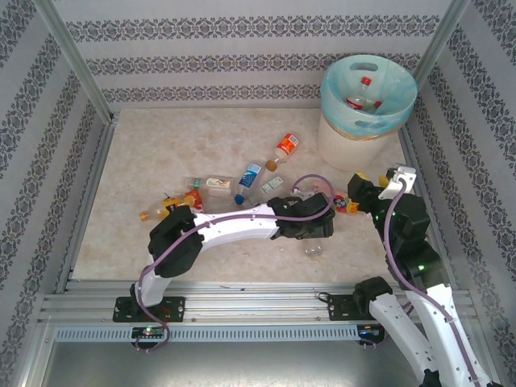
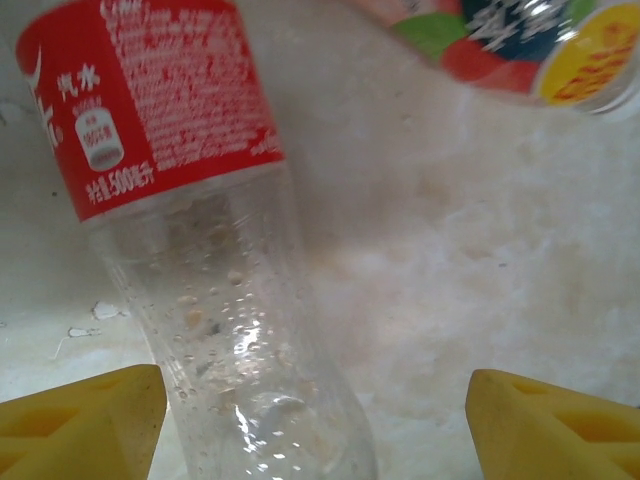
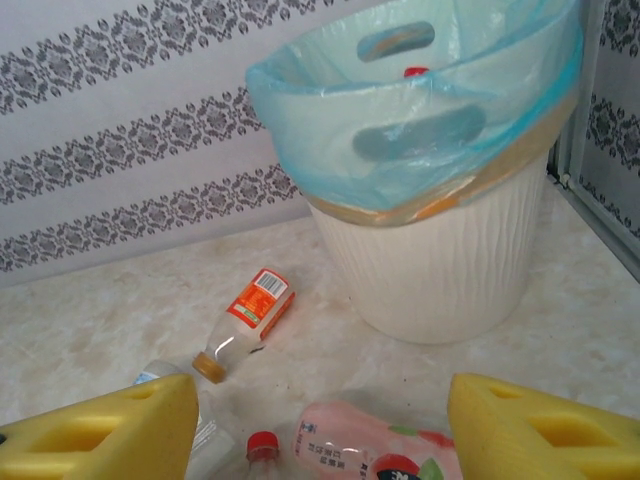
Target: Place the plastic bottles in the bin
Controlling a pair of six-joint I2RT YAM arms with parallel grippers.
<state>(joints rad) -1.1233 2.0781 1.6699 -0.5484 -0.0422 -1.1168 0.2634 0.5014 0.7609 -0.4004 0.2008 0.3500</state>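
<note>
A clear plastic bottle with a red label lies on the table, and its base sits between the fingers of my left gripper. That gripper is open; the base lies close to the left finger and far from the right one. From above, the same bottle's base pokes out beside the left wrist. My right gripper is open well above a pink-labelled bottle and a red-capped one. The cream bin, lined with a blue-green bag, stands behind them and holds a red-labelled bottle.
More bottles lie loose on the table: an orange-labelled one, a blue-labelled one, a cream-labelled one and a yellow one. Patterned walls close in the table on three sides. The bin stands in the far right corner.
</note>
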